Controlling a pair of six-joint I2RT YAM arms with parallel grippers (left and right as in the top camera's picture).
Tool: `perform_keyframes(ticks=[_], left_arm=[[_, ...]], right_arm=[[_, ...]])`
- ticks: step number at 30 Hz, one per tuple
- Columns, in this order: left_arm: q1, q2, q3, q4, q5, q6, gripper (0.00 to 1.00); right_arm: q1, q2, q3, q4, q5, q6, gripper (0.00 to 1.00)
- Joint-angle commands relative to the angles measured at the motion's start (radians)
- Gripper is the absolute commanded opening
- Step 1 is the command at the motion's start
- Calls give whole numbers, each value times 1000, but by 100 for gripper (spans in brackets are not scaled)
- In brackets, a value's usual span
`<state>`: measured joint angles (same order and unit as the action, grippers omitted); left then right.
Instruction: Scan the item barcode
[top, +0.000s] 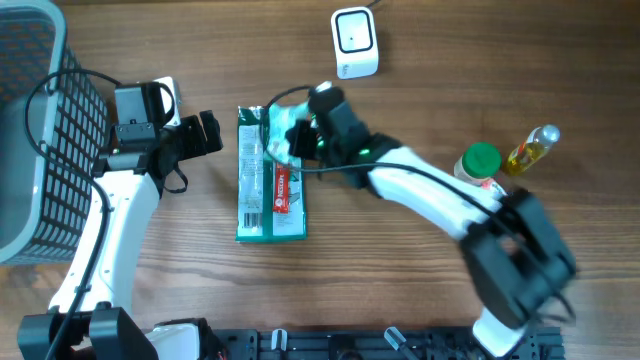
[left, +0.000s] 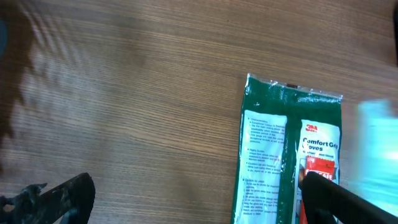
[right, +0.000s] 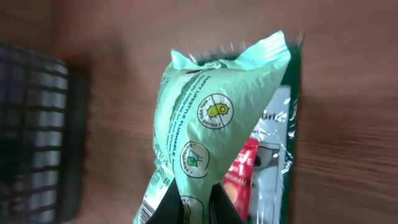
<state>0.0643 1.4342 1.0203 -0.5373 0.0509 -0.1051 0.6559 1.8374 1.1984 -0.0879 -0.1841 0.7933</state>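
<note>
Right jaws pinch the pale green pouch (right: 211, 118) by its edge.

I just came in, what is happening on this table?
The right gripper is shut on a light green pouch, holding it over the top end of a dark green glove pack that lies flat on the table. The left gripper hovers open beside that pack. The white scanner stands apart, and nothing is in front of it yet.
</note>
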Motion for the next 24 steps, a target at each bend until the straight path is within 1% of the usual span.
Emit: perform_keyframes(ticks=[1,3,5,6,9,14,15,16,17,18,20,21,23,24], left_arm=[[-3,-14,14,2,5,23,100],[-3,-14,14,2,5,23,100],[-3,-14,14,2,5,23,100],[-3,-14,14,2,5,23,100],[-3,-14,14,2,5,23,100],[-3,-14,14,2,5,23,100],[-3,-14,14,2,5,23,100],[-3,-14,14,2,5,23,100],[-3,-14,14,2,5,23,100],[-3,-14,14,2,5,23,100],[-3,-14,14,2,5,23,100],[-3,-14,14,2,5,23,100],[-3,-14,14,2,5,23,100],[-3,-14,14,2,5,23,100]], right_arm=[[-51,-164,10,-108,-18,-35,4],[-82,-190,9,-219,-19,-43,4],[-100,-187,-4,-325,-15,-80,4],[-101,-183,-20,-344,-14,-92,4],[-99,-150,-96,-341,-7,-109,4],[-99,-60,-198,-263,-7,-32,4],[-99,-42,-209,-242,-7,-31,6],[-99,-31,-211,-237,-7,-34,36],[-101,-30,-210,-237,-7,-39,53],[-104,-36,-206,-239,-8,-57,59],[-119,-56,-177,-262,-19,-98,65],[-135,-76,-146,-298,-22,-116,66],[-161,-118,-93,-357,-32,-144,64],[-171,-140,-74,-377,-43,-152,61]])
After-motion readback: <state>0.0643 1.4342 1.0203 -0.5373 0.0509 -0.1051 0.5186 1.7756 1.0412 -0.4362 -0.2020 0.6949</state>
